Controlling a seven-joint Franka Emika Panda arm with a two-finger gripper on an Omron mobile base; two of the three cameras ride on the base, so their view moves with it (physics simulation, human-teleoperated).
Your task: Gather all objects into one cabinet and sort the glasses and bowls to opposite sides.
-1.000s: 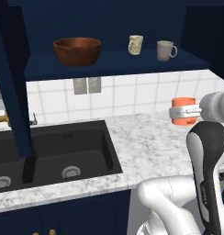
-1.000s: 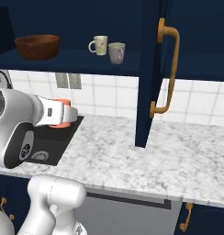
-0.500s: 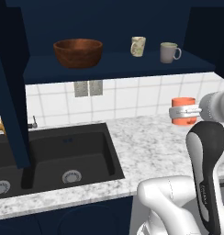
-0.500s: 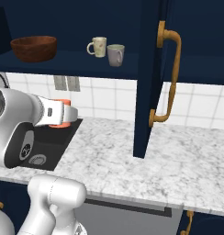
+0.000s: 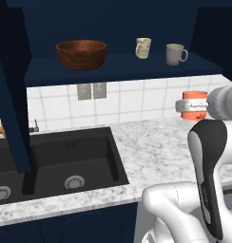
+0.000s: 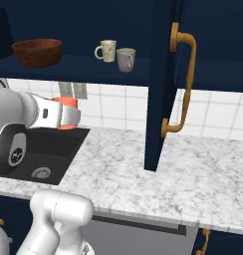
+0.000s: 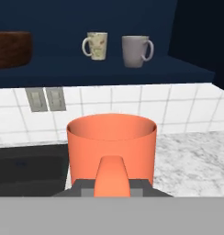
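Gripper (image 7: pixel 113 183) clenched on the orange cup (image 7: pixel 112 147), carried upright above the tabletop (image 5: pixel 156 147), below the cabinet shelf (image 5: pixel 122 66). Bowl (image 5: pixel 81 53) sits left on the shelf; cream mug (image 5: pixel 143 48) and grey mug (image 5: pixel 175 54) right (the cup likely belongs beside them).

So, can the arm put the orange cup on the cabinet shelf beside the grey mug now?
Probably yes. The claw holds the orange cup below the shelf; the door stands open, with bare shelf around the grey mug.
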